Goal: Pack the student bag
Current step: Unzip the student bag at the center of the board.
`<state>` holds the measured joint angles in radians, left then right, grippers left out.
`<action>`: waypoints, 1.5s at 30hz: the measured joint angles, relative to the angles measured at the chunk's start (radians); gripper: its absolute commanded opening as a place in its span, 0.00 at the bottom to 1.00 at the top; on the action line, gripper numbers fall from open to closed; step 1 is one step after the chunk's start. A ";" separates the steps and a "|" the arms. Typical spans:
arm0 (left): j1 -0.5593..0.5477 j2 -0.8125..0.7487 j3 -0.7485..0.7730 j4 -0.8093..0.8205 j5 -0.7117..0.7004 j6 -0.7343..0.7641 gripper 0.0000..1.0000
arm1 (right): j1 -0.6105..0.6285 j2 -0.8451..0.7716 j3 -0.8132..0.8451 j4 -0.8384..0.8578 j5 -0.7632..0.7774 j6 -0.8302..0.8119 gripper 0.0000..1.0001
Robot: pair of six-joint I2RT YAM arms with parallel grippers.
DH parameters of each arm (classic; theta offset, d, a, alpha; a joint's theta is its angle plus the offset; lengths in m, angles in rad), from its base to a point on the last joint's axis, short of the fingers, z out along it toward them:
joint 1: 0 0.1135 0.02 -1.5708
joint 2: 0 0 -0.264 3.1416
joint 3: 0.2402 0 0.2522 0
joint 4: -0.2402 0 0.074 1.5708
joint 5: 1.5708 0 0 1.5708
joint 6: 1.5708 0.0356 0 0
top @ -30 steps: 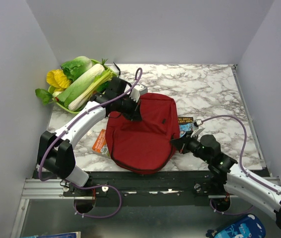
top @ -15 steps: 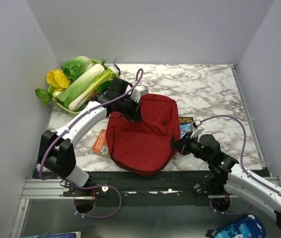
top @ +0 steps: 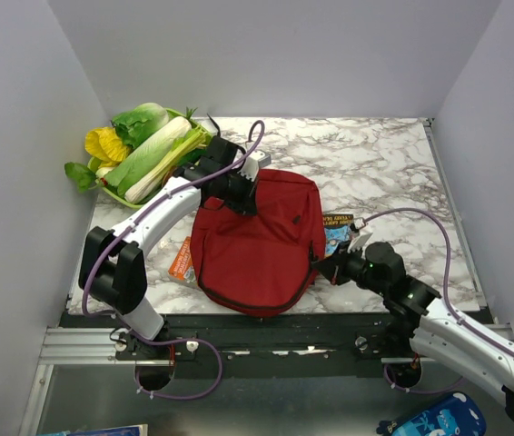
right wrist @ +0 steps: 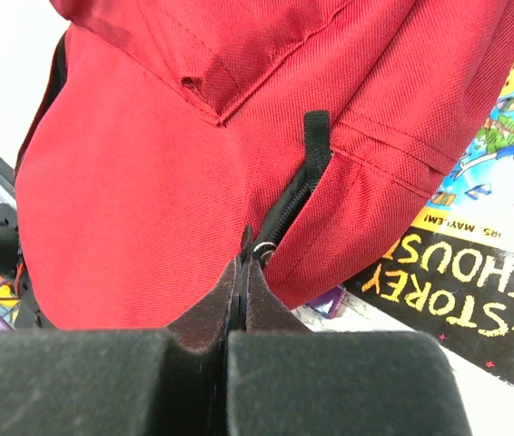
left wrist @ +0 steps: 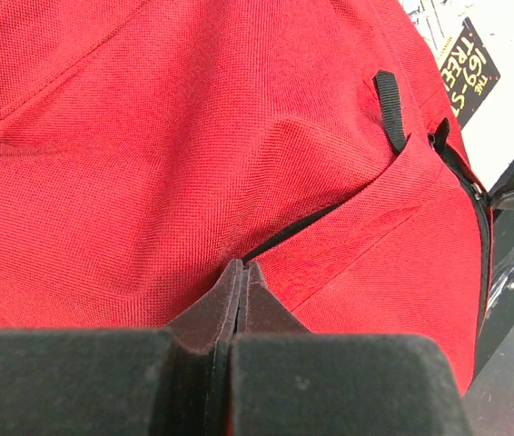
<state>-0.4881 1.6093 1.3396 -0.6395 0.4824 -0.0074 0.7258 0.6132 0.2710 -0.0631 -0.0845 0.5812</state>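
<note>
Left fingers (left wrist: 204,313): closed, tips pinching a fold of red fabric on the student bag (top: 257,250), beside a black zipper line. Right fingers (right wrist: 204,313): closed on the zipper pull (right wrist: 261,251), at the lower end of the black zipper on the bag's right side.

Containers: two.
- Student bag: dark red. It lies on the marbled surface (top: 393,163) toward the near edge, between the two arms. The interior is not visible, so its contents cannot be told.
- Green basket (top: 201,132): at the far left corner. It holds vegetables (top: 153,150), which are leafy greens, pale stalks and a yellow piece. An exact number cannot be told.

Count: one bag, one basket, two books. The orange book (top: 182,259) is partly under the bag's left edge. The treehouse book (top: 339,227) is partly under its right edge, just beside the right fingers.

Orientation: the bag's long axis runs near to far, leaning slightly to the far right. The rounded end faces the arm bases.
</note>
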 measured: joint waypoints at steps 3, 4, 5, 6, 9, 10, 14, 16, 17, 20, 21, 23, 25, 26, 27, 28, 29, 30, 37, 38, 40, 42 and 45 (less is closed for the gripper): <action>0.004 0.002 0.000 -0.001 -0.002 0.007 0.00 | 0.000 0.009 0.029 -0.014 0.009 -0.008 0.01; 0.004 0.002 0.001 -0.001 -0.004 0.008 0.00 | 0.000 0.013 0.034 -0.014 0.009 -0.008 0.01; 0.004 0.004 0.001 -0.001 -0.005 0.008 0.00 | 0.000 0.016 0.036 -0.013 0.008 -0.008 0.01; 0.005 0.006 0.001 -0.001 -0.005 0.008 0.00 | 0.000 0.017 0.034 -0.014 0.008 -0.007 0.01; 0.004 0.017 0.001 0.002 -0.012 0.007 0.00 | 0.000 0.004 0.006 -0.002 0.002 0.003 0.01; 0.004 0.021 0.001 0.002 -0.015 0.004 0.00 | 0.000 -0.005 -0.007 0.001 0.000 0.011 0.01; 0.003 0.049 0.014 0.002 -0.035 -0.021 0.00 | 0.003 -0.041 -0.034 0.004 -0.003 0.041 0.01; 0.003 0.075 0.039 0.001 -0.048 -0.037 0.00 | 0.015 -0.050 -0.034 0.006 -0.003 0.051 0.01; 0.003 0.089 0.051 0.001 -0.055 -0.044 0.00 | 0.026 -0.051 -0.033 0.005 -0.003 0.058 0.01; 0.003 0.131 0.089 0.002 -0.074 -0.066 0.00 | 0.080 -0.037 -0.026 0.003 0.002 0.074 0.01; 0.003 0.137 0.093 0.003 -0.081 -0.071 0.00 | 0.107 -0.023 -0.016 0.002 0.006 0.079 0.01; 0.002 0.137 0.093 0.005 -0.084 -0.076 0.00 | 0.167 0.021 0.006 0.001 0.018 0.089 0.01; 0.000 0.137 0.093 0.008 -0.086 -0.080 0.00 | 0.237 0.080 0.039 0.001 0.035 0.100 0.01; -0.002 0.137 0.093 0.008 -0.087 -0.081 0.00 | 0.274 0.113 0.056 0.001 0.049 0.106 0.01; -0.003 0.137 0.092 0.010 -0.087 -0.084 0.00 | 0.309 0.144 0.070 0.001 0.066 0.111 0.01; -0.005 0.135 0.090 0.010 -0.089 -0.084 0.00 | 0.339 0.172 0.084 0.002 0.079 0.118 0.01; -0.005 0.134 0.089 0.011 -0.089 -0.085 0.00 | 0.370 0.199 0.099 0.002 0.096 0.126 0.01; -0.005 0.131 0.088 0.011 -0.089 -0.087 0.00 | 0.394 0.230 0.114 0.002 0.108 0.130 0.01; -0.026 0.114 0.067 0.026 -0.109 -0.093 0.00 | 0.499 0.446 0.294 0.001 0.187 0.142 0.01; -0.031 0.111 0.065 0.027 -0.115 -0.092 0.00 | 0.513 0.479 0.332 0.002 0.196 0.141 0.01; -0.040 0.109 0.065 0.033 -0.121 -0.092 0.00 | 0.536 0.542 0.403 0.004 0.207 0.139 0.01; -0.050 0.109 0.065 0.034 -0.133 -0.092 0.00 | 0.553 0.600 0.473 0.007 0.214 0.132 0.01; -0.056 0.109 0.063 0.038 -0.136 -0.092 0.14 | 0.565 0.653 0.547 0.006 0.232 0.129 0.01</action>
<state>-0.5446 1.7184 1.4021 -0.6014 0.3466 -0.0994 1.2903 1.2663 0.8177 -0.0574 0.1474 0.7097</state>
